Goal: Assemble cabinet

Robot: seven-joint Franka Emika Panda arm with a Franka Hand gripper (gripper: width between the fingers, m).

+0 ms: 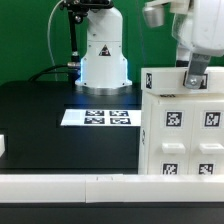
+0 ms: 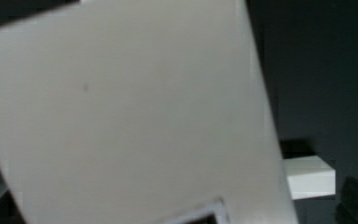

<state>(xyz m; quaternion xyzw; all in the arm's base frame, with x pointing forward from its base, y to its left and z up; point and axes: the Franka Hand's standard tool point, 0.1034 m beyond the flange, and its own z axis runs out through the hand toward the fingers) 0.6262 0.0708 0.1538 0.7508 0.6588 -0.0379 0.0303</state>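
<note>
cabinet [image 1: 182, 122]: one, several tags showing; end effector [image 1: 196, 76] spread wide, holding nothing.

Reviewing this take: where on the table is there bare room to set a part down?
Bare black table lies between the marker board, the small white piece and the white rail. Crowded on the exterior view's right: the cabinet fills it, gripper open at its top.

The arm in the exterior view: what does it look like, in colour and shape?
The arm has smooth, rounded white shells. Its base is a white dome with a small triangular mark. The pincer has grey metal fingers. Dark cables hang behind the base.
</note>
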